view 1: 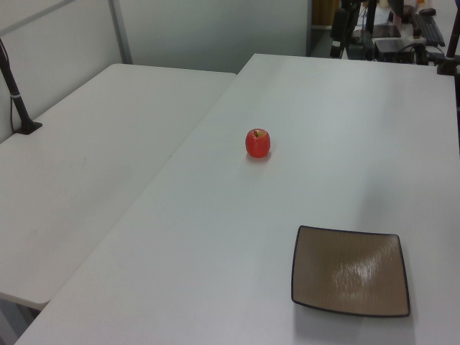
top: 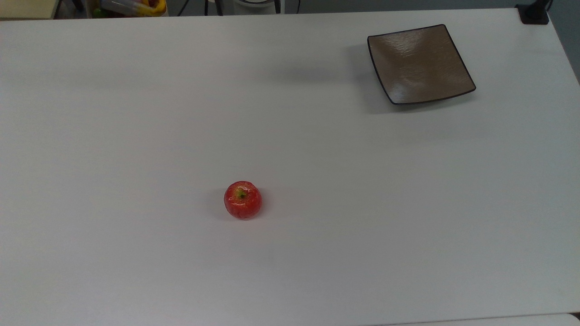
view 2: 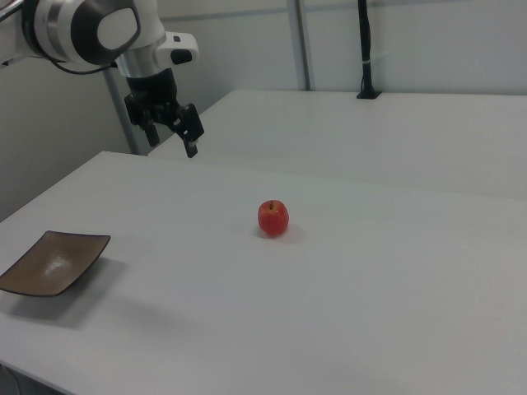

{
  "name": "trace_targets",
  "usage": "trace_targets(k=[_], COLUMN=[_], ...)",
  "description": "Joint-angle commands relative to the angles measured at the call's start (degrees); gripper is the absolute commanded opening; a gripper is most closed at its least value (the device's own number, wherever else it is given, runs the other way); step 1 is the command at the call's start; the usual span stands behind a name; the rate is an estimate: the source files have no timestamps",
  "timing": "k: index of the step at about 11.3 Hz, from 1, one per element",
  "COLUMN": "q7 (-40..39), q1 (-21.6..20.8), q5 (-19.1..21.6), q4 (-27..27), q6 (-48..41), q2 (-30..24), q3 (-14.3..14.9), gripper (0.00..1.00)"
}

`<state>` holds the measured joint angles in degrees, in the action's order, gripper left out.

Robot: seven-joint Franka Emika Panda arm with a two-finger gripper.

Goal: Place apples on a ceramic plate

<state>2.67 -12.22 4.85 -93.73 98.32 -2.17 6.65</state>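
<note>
In the right view, gripper (view 2: 188, 140) up in the air over the far left part of the white table (view 2: 370, 313), touching nothing, hanging tilted from the white and grey arm (view 2: 90, 29). Open.

Apple (view 2: 273, 218) down on the bare tabletop, well apart from the gripper, lower and toward the right view's right. Upright, stem dimple on top, glossy red with a yellow-green patch around the dimple. Not gripped, not on the plate.

Ceramic plate (view 2: 51, 262) flat on the same table near the right view's lower left edge, below the gripper and to its left, well apart from it. Square, brown-grey, glossy, thin dark rim, corners turned up, nothing lying in it.

From the top view: apple (top: 243, 200) left of centre and toward the near edge of the table (top: 136, 113), plate (top: 421, 63) in the top view's upper right, well apart from the fruit.

From the left view: apple (view 1: 258, 143) mid-table, plate (view 1: 351, 271) nearer the camera and toward the left view's right, second white table (view 1: 86, 158) butted against the first along the left view's left, black post (view 1: 14, 93) with a white band standing at its far edge.
</note>
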Motion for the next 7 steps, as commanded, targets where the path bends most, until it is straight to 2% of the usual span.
trace_targets(k=[1, 7], q7=[-1.18, -1.18], q1=[-0.7, -0.7], q5=[0.25, 0.34], q4=[0.13, -0.22], q6=[-0.75, -0.76], q2=[-0.73, -0.65], q3=[0.02, 0.03], gripper=[1.0, 1.0])
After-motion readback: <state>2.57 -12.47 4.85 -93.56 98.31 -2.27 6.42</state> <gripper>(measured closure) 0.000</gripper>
